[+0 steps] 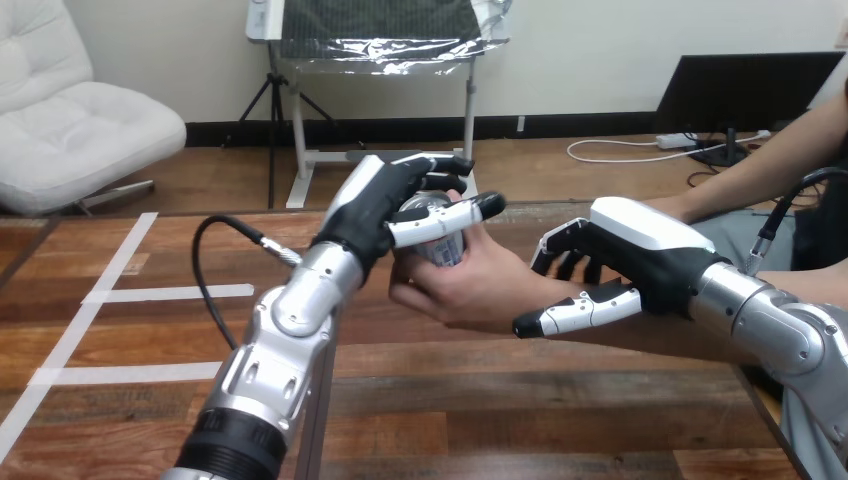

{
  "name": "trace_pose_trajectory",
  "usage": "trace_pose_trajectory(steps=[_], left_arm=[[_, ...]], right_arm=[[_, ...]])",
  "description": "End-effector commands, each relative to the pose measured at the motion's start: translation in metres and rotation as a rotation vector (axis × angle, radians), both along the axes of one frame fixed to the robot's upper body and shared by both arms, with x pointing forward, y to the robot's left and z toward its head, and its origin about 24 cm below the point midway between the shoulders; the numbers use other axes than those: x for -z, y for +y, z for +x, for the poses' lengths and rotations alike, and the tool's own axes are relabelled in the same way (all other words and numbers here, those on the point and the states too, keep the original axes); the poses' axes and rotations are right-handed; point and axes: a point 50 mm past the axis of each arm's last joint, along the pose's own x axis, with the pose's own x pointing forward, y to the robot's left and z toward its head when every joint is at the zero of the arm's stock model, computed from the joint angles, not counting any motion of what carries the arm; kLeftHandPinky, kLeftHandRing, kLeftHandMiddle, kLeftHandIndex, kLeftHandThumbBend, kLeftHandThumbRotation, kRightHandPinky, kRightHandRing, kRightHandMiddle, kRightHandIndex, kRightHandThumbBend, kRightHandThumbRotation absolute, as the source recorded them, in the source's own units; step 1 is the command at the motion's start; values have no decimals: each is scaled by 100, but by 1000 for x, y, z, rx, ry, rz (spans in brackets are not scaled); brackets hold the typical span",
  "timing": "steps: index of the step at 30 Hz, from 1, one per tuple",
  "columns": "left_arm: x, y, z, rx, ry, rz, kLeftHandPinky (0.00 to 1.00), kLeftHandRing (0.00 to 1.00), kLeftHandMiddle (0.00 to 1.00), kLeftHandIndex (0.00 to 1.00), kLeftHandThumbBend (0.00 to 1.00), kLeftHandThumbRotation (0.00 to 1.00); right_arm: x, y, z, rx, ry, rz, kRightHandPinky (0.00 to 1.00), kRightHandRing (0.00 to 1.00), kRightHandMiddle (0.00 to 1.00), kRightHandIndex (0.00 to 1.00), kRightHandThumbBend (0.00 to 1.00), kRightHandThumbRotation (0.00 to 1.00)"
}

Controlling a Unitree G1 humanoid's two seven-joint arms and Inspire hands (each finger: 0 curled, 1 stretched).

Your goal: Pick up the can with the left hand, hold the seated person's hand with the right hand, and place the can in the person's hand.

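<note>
Almost done: left hand (375, 205) open at can (443, 250) w/ person's hand (470, 292) cupping below it, right hand (640, 250) half open at wrist (528, 293).

Left arm reaches forward from bottom left; left hand (385, 205) raised, fingers and thumb open at can (438, 248). Right arm in from right; right hand (640, 250) half open at person's wrist (528, 285), fingers over, thumb under.

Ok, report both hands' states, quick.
Left hand: open at the can; the person's hand is on it.
Right hand: half open at the person's wrist.
</note>
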Motion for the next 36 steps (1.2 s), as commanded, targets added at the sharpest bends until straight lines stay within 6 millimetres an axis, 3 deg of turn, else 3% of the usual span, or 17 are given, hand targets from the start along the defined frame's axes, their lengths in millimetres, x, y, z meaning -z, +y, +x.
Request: trace_pose_trajectory(steps=[1,7,14,30,36], left_arm=[[-18,2,3,15,-101,43,89,94,93,93,91,95],[-17,4,3,10,-109,62,91,97,96,96,98,99],[-16,5,1,-3,-116,66,91,98,97,98,100,100],[-12,9,-6,-27,-112,15,92,99,97,99,99,100],[-11,12,-12,-33,-131,-10,92,100,97,98,92,100]], right_arm=[[8,7,-6,-18,27,47,60,79,84,91,100,90],[8,7,-7,-21,38,59,62,81,87,95,100,92],[8,8,-10,-30,52,89,64,83,89,95,100,94],[5,11,-18,-45,29,135,66,88,90,93,100,99],[5,12,-23,-30,13,183,69,89,92,95,100,100]])
